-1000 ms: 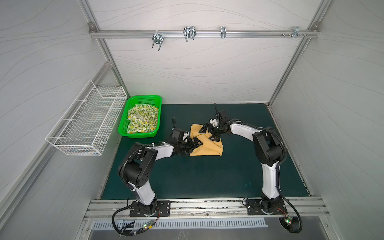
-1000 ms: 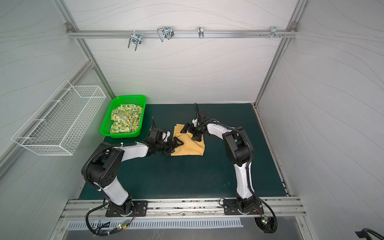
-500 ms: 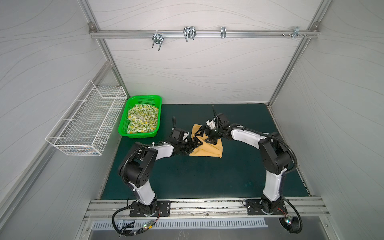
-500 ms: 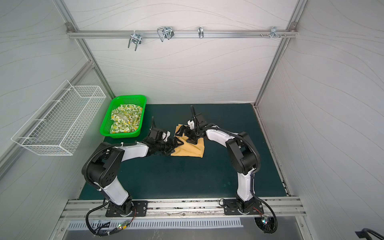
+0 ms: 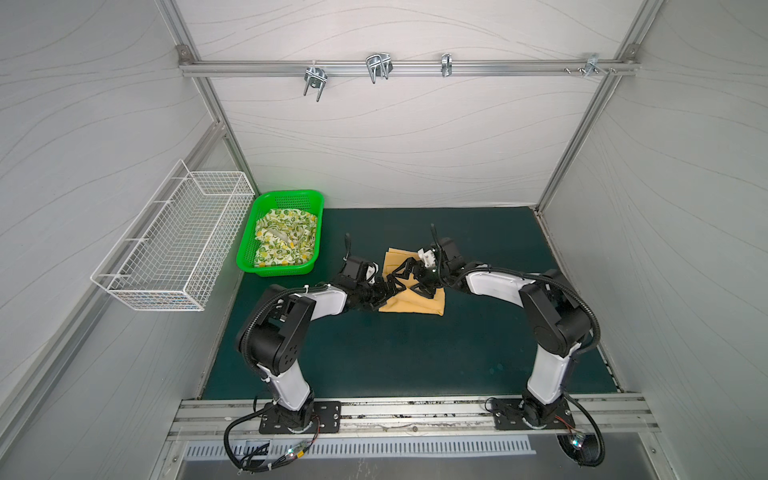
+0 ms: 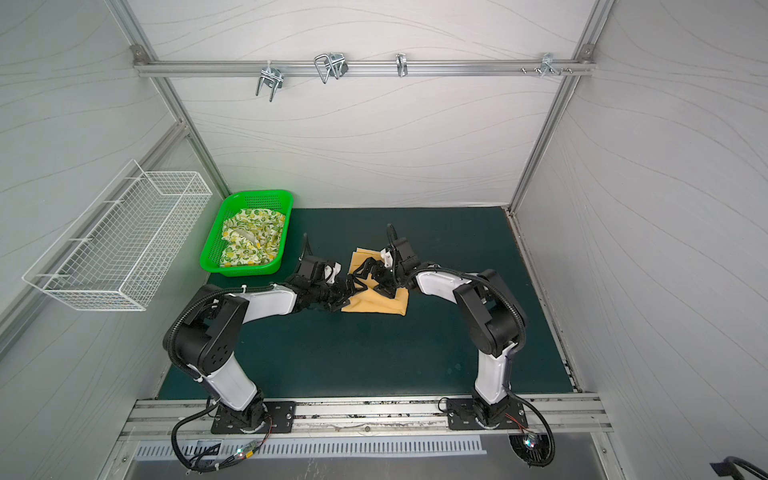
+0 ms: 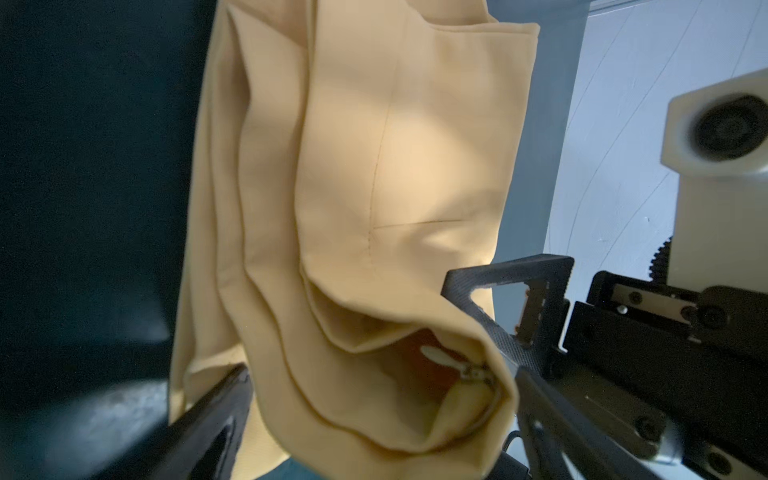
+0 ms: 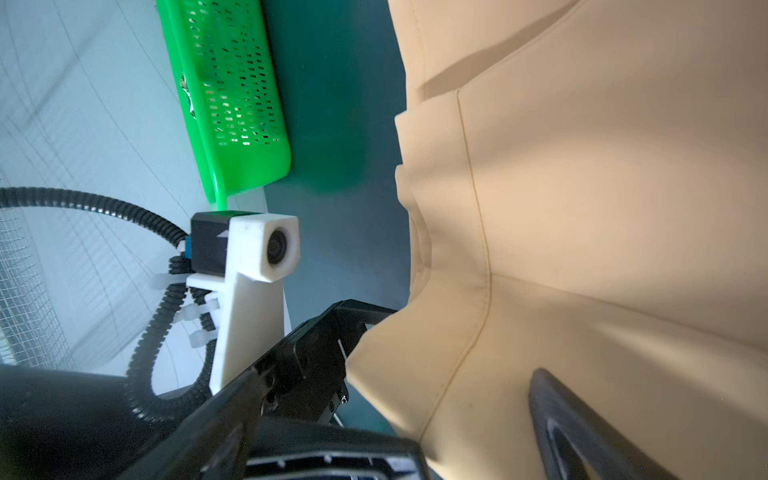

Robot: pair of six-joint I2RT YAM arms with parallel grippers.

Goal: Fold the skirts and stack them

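green mat (image 5: 415, 357) holds the yellow skirt (image 5: 417, 306); left gripper (image 5: 386, 294) and right gripper (image 5: 412, 281) gape wide around its folds, tips hidden.

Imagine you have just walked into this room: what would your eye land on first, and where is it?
The plain mustard-yellow cloth skirt lies folded at the middle of the dark green mat, and the left gripper and right gripper meet over it, jaws spread wide. At the mat's far left corner, a bright green plastic basket holds the cream lemon-printed skirt, crumpled. A white wire basket hangs on the left wall.
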